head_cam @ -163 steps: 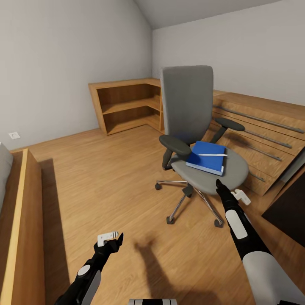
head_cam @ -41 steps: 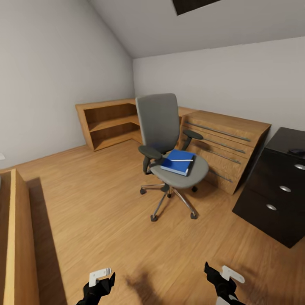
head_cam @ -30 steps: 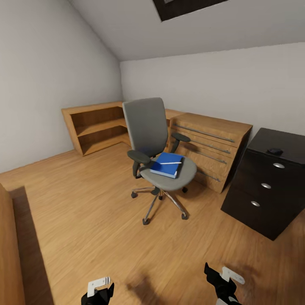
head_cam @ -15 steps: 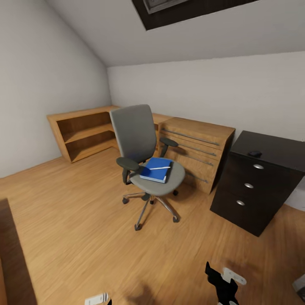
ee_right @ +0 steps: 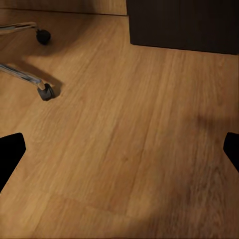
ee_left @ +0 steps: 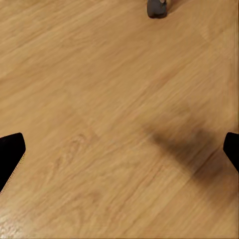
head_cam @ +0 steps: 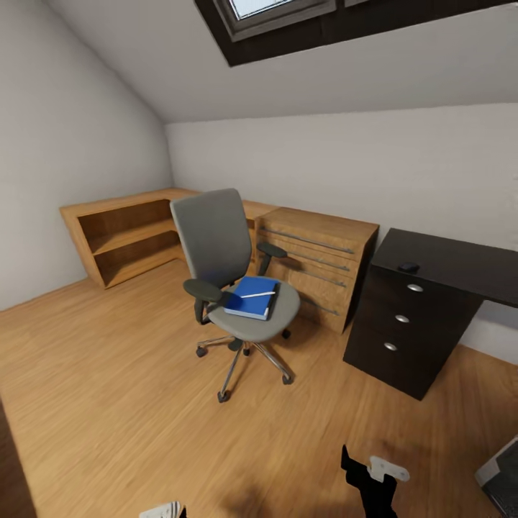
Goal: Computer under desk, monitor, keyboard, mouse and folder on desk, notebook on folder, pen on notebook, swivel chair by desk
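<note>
The grey swivel chair [head_cam: 229, 284] stands mid-room on the wood floor. A flat blue stack [head_cam: 249, 299] lies on its seat; I cannot tell notebook from folder in it. A white pen [head_cam: 257, 294] rests on top of that stack. To the right is the black desk [head_cam: 432, 262] with drawers, and a small dark mouse [head_cam: 409, 267] sits on its top. My right gripper [head_cam: 368, 471] hangs low over the floor, open and empty, well short of the chair. The right gripper [ee_right: 119, 154] faces bare floor. My left gripper [ee_left: 119, 154] is open over the floor too.
A wooden corner shelf [head_cam: 122, 234] and a wooden drawer unit [head_cam: 316, 255] line the back wall behind the chair. A grey box corner [head_cam: 500, 475] shows at the lower right. Chair casters [ee_right: 46, 92] and the desk's base [ee_right: 184, 25] lie near my right gripper.
The camera has tilted up and swung right, so the chair slid left in the picture and more of the black desk came into view. Both arms sit lower in the frame.
</note>
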Motion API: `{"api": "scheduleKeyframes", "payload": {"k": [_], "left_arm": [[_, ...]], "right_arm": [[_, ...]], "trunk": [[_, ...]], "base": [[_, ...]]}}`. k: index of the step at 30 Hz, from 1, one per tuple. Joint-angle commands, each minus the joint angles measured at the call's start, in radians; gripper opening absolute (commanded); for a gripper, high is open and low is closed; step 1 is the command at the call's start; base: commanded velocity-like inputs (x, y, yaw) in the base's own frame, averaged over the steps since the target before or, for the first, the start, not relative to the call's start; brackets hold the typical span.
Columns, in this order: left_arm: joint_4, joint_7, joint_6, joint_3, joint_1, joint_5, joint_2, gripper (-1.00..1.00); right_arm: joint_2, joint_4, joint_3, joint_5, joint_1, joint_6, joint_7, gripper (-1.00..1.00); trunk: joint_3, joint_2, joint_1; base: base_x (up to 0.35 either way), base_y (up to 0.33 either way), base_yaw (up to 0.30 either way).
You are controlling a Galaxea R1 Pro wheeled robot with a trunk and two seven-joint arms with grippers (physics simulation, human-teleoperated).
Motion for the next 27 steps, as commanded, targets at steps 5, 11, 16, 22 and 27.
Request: {"api": "scheduleKeyframes", "payload": {"k": [5,11,16,22,27], "left_arm": [[0.002,-0.007,-0.036,0.006,0.000,0.005,-0.001,1.00],[0.003,-0.008,-0.072,0.005,0.004,0.005,-0.004,1.00],[0.003,-0.009,-0.167,0.005,0.032,0.004,-0.007,1.00],[0.003,-0.011,-0.307,0.005,0.058,0.003,-0.012,1.00],[0.003,-0.011,-0.376,0.005,0.071,0.003,-0.012,1.00]], "right_arm": [[0.006,0.002,-0.003,0.009,0.000,-0.007,-0.004,1.00],[0.008,0.002,-0.003,0.011,0.001,-0.009,-0.004,1.00],[0.008,0.002,-0.003,0.010,0.001,-0.008,-0.005,1.00],[0.008,0.002,-0.003,0.010,0.001,-0.008,-0.005,1.00],[0.009,0.002,-0.003,0.009,0.001,-0.008,-0.005,1.00]], "trunk": [[0.022,0.035,-0.019],[0.049,0.077,-0.042],[0.072,0.112,-0.062],[0.100,0.154,-0.085],[0.122,0.189,-0.104]], "base": [[0.000,0.000,-0.118],[0.000,0.000,-0.116],[0.000,0.000,-0.114],[0.000,0.000,-0.114],[0.000,0.000,-0.113]]}}
